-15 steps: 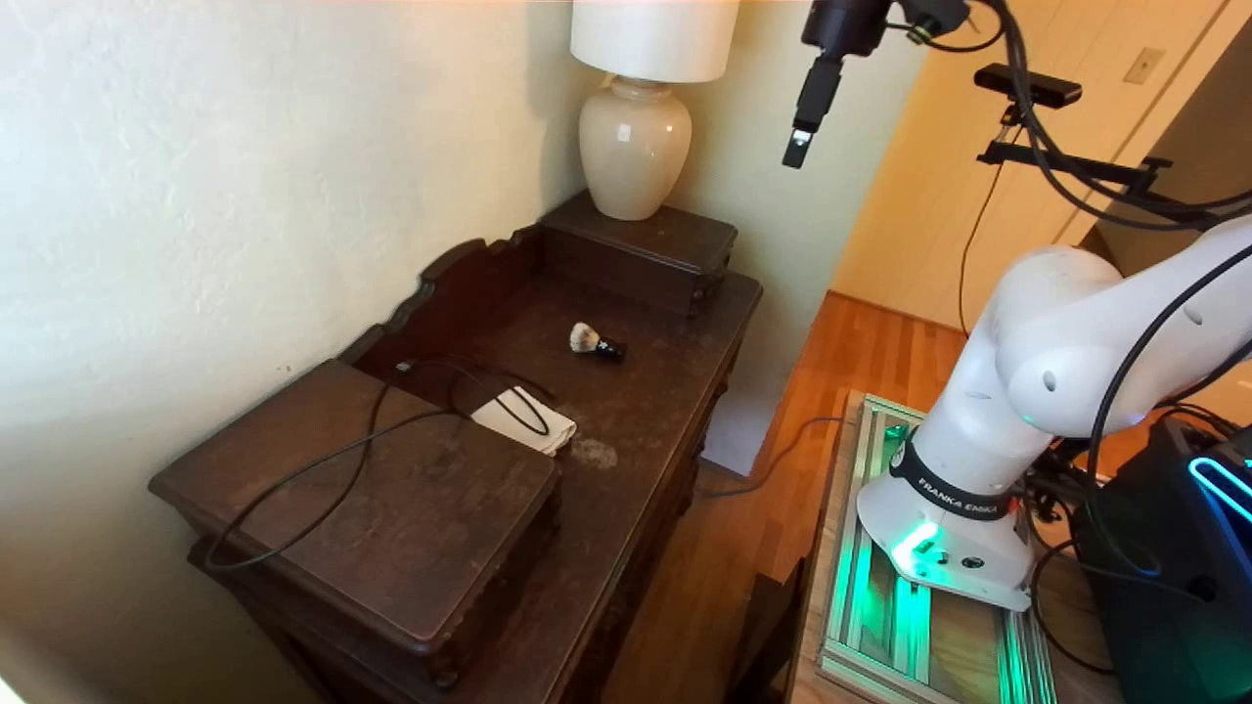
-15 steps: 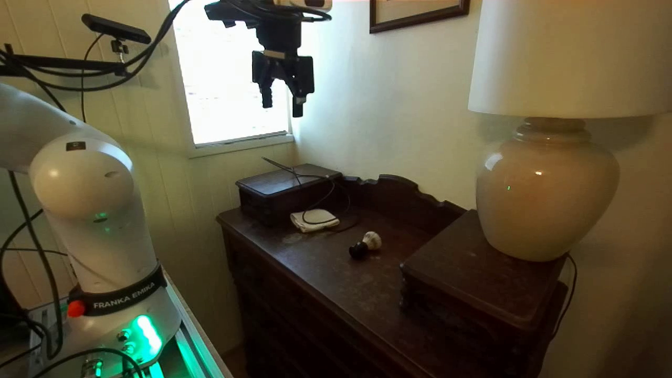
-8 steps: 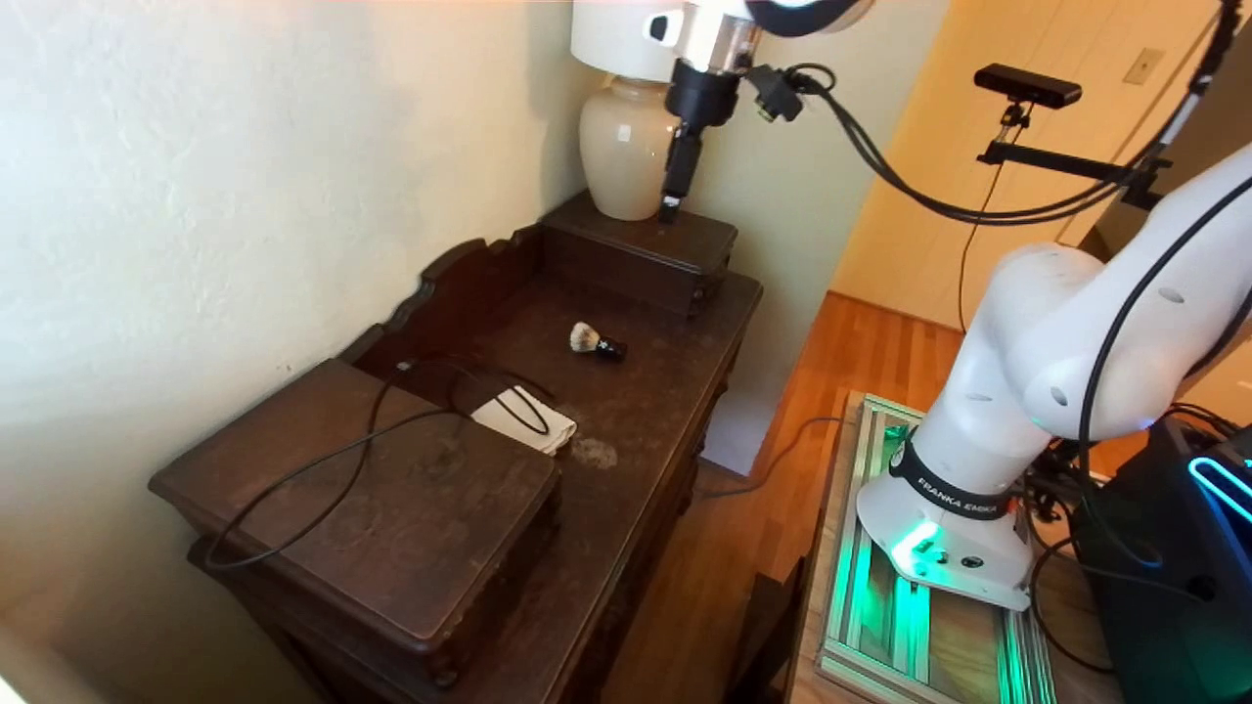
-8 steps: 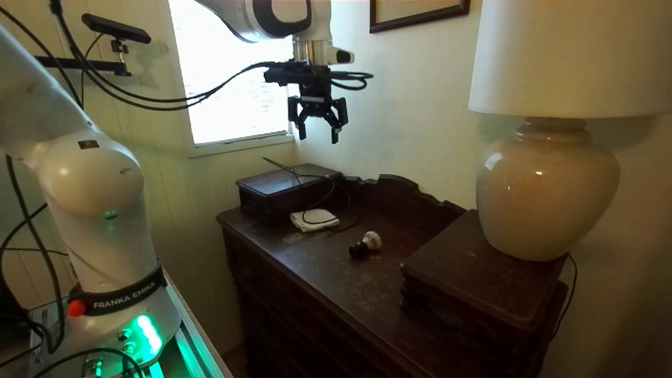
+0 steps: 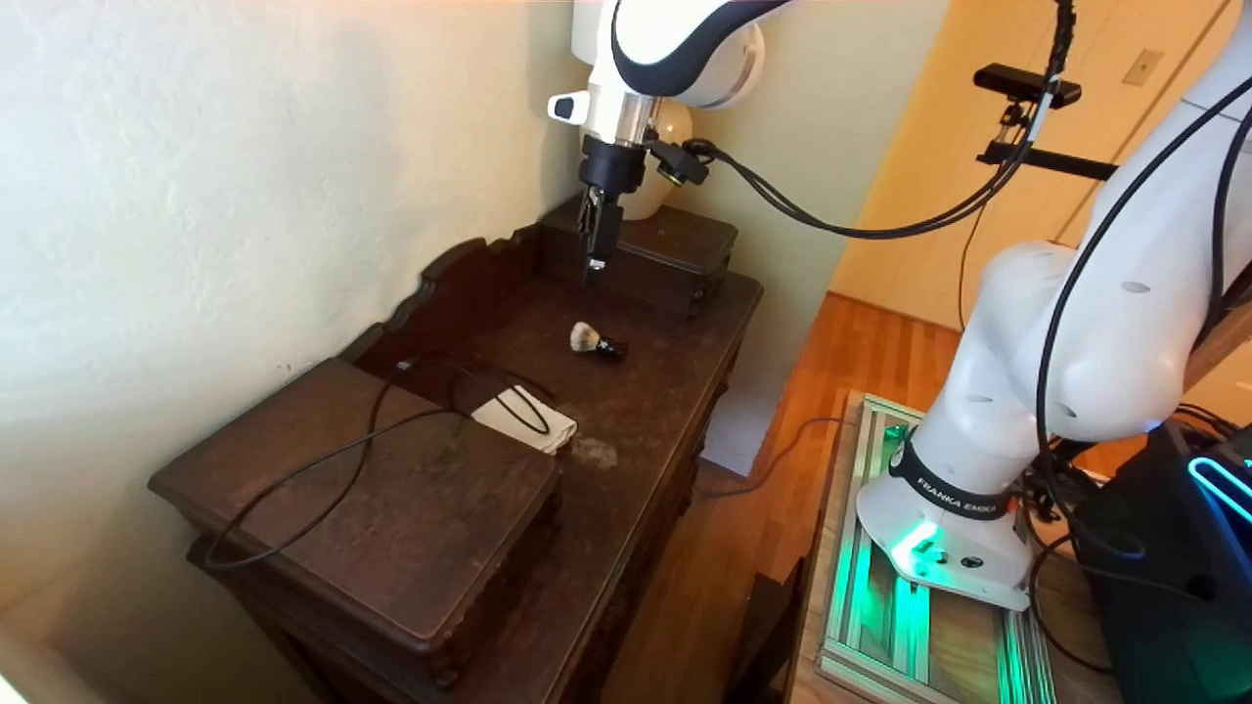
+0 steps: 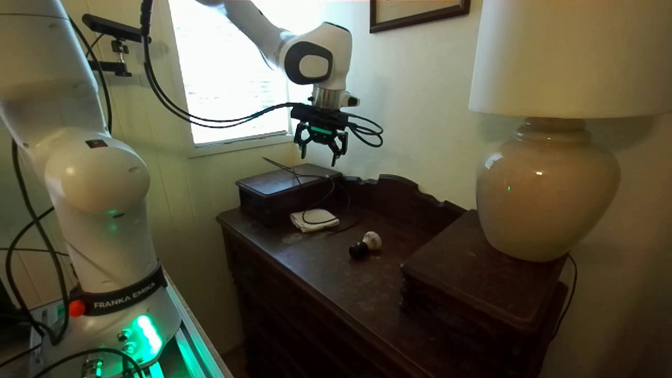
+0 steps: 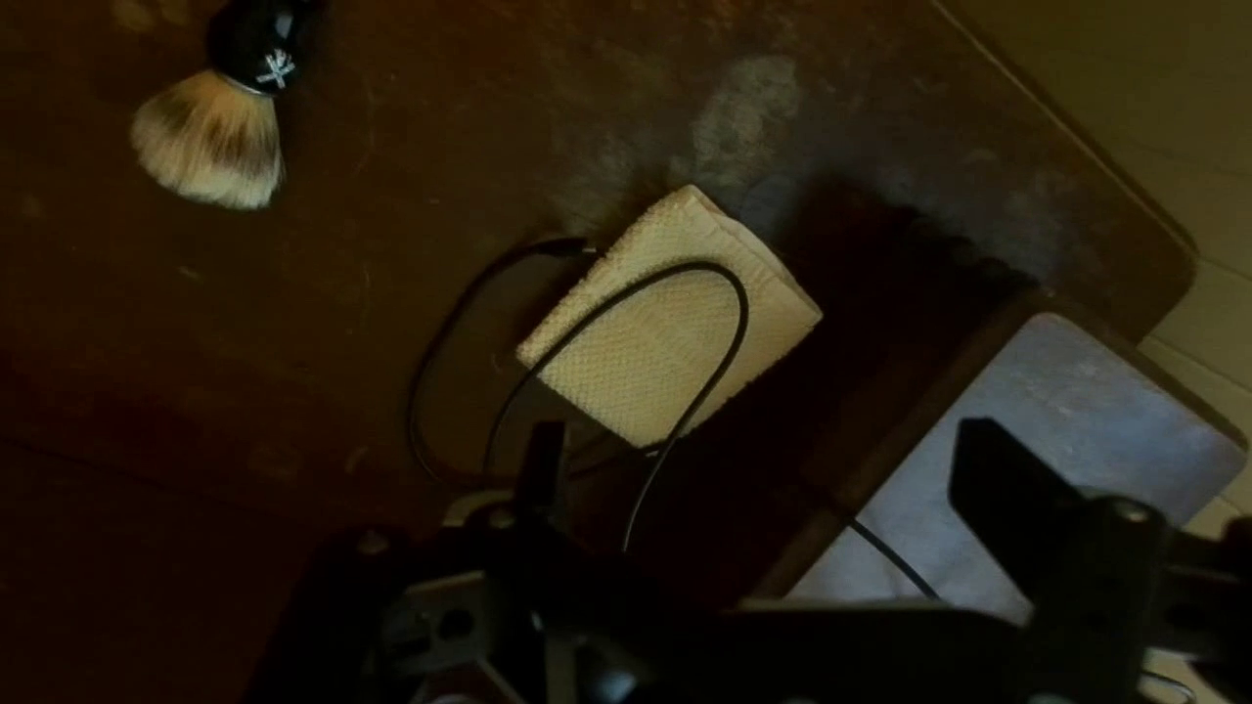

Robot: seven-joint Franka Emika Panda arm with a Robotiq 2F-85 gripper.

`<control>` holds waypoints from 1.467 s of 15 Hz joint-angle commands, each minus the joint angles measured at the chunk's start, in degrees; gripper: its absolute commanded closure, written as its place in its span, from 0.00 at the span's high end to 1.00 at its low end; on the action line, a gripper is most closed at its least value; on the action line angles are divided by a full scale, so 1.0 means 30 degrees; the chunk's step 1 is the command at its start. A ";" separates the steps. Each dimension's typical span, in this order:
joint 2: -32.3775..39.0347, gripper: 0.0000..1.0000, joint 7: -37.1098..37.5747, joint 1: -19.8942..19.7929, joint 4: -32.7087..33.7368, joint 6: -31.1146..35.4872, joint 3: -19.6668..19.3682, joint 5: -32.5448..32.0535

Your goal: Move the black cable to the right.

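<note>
The black cable (image 5: 370,440) is thin and loosely looped. It lies over the raised box at one end of the dresser and across a white folded cloth (image 5: 518,420). The cable also shows in an exterior view (image 6: 332,185) and in the wrist view (image 7: 743,318), where a loop and a plug end lie on and beside the cloth (image 7: 626,391). My gripper (image 5: 594,272) hangs in the air above the dresser, apart from the cable. It is open and empty, its fingers spread in an exterior view (image 6: 318,157) and in the wrist view (image 7: 763,445). Part of the cable is hidden behind the gripper there.
A shaving brush (image 5: 597,341) lies mid-dresser, also seen in the wrist view (image 7: 220,127). The raised box (image 6: 278,181) stands at one end. A large lamp (image 6: 546,189) stands on the opposite raised box. A scalloped back rail (image 6: 397,184) runs along the wall.
My gripper has come down and inward over the dresser, toward the wall. Its fingers are as wide apart as one second ago. The cable, cloth and brush have not moved.
</note>
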 commanded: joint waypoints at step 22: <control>0.5308 1.00 0.0750 -0.1461 0.2841 0.0319 0.2529 0.2947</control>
